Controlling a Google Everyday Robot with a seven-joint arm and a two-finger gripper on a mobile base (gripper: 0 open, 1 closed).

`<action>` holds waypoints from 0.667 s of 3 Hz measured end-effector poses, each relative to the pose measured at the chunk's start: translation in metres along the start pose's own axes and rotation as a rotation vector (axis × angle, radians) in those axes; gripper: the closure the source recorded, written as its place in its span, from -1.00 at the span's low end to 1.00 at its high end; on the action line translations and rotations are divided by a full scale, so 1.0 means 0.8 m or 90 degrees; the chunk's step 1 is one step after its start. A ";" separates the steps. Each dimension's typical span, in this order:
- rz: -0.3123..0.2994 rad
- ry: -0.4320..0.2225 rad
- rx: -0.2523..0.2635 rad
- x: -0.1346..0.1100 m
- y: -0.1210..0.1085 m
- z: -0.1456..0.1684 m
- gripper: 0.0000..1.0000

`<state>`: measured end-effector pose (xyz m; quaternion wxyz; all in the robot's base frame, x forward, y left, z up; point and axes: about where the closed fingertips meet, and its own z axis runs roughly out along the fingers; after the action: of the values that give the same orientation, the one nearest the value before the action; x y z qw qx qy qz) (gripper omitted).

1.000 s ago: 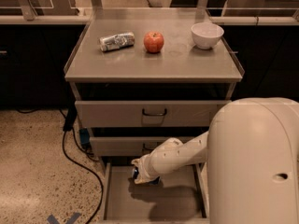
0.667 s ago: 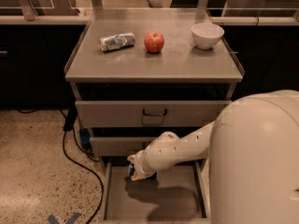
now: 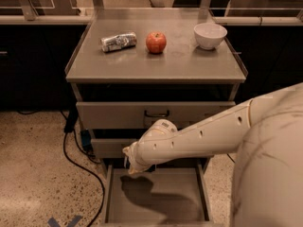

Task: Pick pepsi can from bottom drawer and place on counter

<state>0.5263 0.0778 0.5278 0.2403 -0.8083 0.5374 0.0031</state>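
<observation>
The bottom drawer [image 3: 108, 198] stands pulled open at the foot of the cabinet; its grey floor shows bare, with only the arm's shadow on it. My gripper [image 3: 129, 164] hangs at the end of the white arm [image 3: 199, 136], above the drawer's back left corner and in front of the middle drawer. The wrist covers its tip. The pepsi can is not in plain view. The counter [image 3: 156, 67] is the grey worktop above.
On the counter lie a silver-white patterned can [image 3: 118, 41] on its side, a red apple [image 3: 155, 42] and a white bowl [image 3: 210, 35]. The top drawer [image 3: 156, 113] is shut. A black cable [image 3: 80, 169] runs over the floor at the left.
My gripper has risen out of the bottom drawer and moved up and to the left. The arm now crosses in front of the middle drawer.
</observation>
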 end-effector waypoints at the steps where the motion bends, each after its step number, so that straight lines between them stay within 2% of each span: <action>1: -0.021 0.033 0.013 -0.021 -0.026 -0.047 1.00; 2: -0.021 0.033 0.013 -0.021 -0.026 -0.047 1.00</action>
<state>0.5277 0.0842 0.5738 0.2345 -0.8143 0.5302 -0.0273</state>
